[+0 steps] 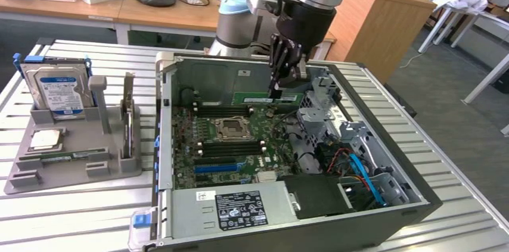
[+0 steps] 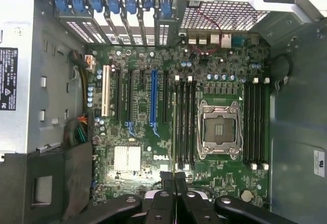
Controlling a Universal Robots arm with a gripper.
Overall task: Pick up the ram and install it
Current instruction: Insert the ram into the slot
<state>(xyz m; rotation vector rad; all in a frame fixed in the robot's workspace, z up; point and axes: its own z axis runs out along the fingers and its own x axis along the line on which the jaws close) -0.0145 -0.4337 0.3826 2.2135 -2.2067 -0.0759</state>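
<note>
Nearest the wrist camera, the gripper (image 2: pixel 175 182) is clenched on the ram stick (image 2: pixel 173 132). The stick shows edge-on as a thin upright line over the green circuit board (image 2: pixel 225 183). It hangs just beside a bank of black memory slots (image 2: pixel 185 127), next to the empty processor socket (image 2: pixel 219 131). Whether its lower edge touches a slot cannot be told. In the exterior view the arm reaches down into an open computer case (image 1: pixel 413 198) lying on a slatted table (image 1: pixel 80 222).

Doing this step well likely means keeping the stick upright, parallel to the chosen slot and centred end to end. The slot's end clips should be open, and the push should go straight down with even force. Any tilt could jam a corner or bend the board.

Counts: one arm, one gripper, one ram stick held. There are two banks of memory slots, one on each side of the single socket. One grey tray (image 1: pixel 71 174) sits towards the exterior view's left. It holds one spare stick (image 1: pixel 64 156), one hard drive (image 1: pixel 56 91) and one processor chip (image 1: pixel 45 140).
</note>
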